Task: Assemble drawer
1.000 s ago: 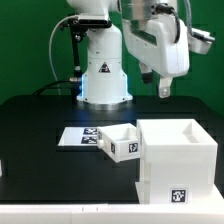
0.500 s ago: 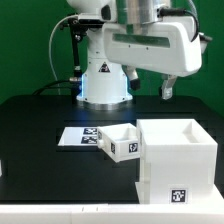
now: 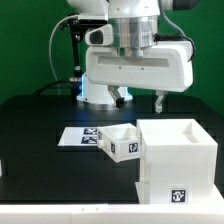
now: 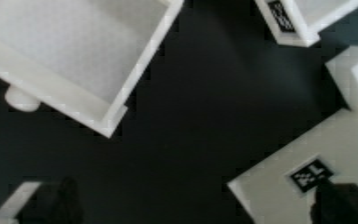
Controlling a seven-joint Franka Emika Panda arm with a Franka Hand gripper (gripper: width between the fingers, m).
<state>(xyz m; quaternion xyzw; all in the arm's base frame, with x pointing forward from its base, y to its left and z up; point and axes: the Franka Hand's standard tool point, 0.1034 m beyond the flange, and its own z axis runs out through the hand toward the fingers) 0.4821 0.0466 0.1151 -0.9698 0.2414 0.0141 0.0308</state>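
Observation:
The white casing (image 3: 176, 156) stands at the front on the exterior view's right, open top up, with a tag on its front. The small white tray (image 3: 122, 141) sits against its left side, tag facing front. My gripper (image 3: 141, 100) hangs in the air behind and above both, touching nothing. Its fingers (image 3: 160, 103) stand wide apart and empty. In the wrist view the gripper (image 4: 202, 205) shows dark fingers (image 4: 43, 200) at both lower corners over the black table. A large rimmed white part (image 4: 69, 50) and a tagged white part (image 4: 309, 170) show there; which is which I cannot tell.
The marker board (image 3: 76, 137) lies flat on the black table (image 3: 40, 125) left of the tray. The robot's base (image 3: 103, 82) stands behind at the middle. A green backdrop closes the far side.
The hand has swung from the upper right toward the middle and turned broadside, coming lower. The casing and tray have not moved.

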